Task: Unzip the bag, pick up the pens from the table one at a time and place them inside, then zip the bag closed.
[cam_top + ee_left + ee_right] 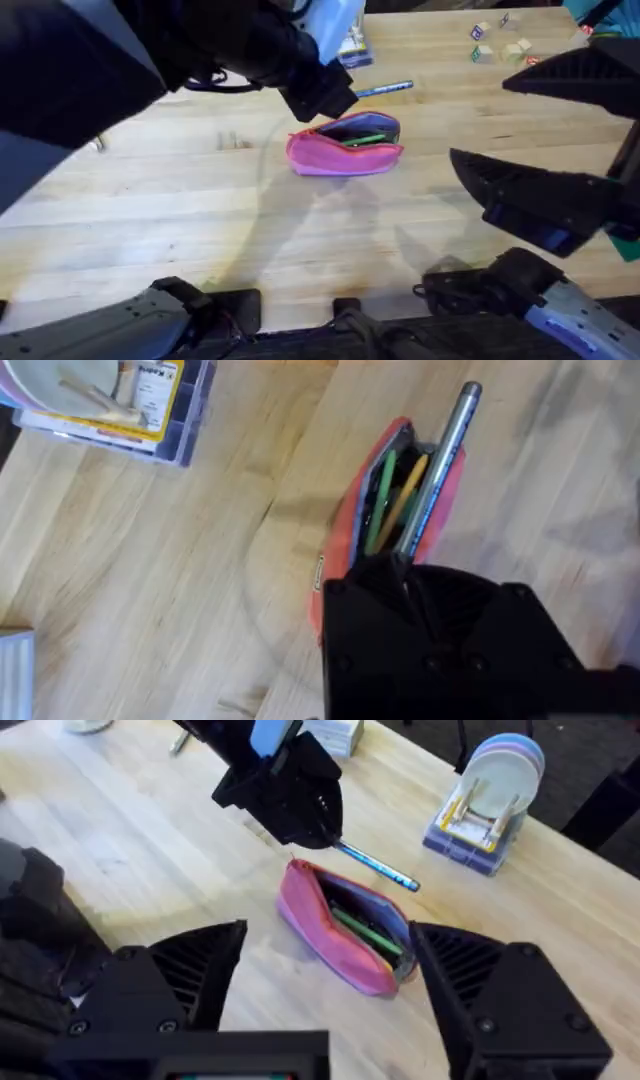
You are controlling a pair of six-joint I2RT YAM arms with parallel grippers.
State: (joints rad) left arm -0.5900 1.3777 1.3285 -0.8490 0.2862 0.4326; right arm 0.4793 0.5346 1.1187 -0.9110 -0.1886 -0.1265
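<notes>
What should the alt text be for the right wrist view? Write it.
The left tool holds a slim blue-silver pen by one end just above the open oblong pink fabric pouch, which lies on the light wooden plank table with a green pen inside. The right tool is open.

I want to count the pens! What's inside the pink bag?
Inside the open pink bag lie a green pen and a yellowish one. The left gripper covers one end, so any more stay hidden.
</notes>
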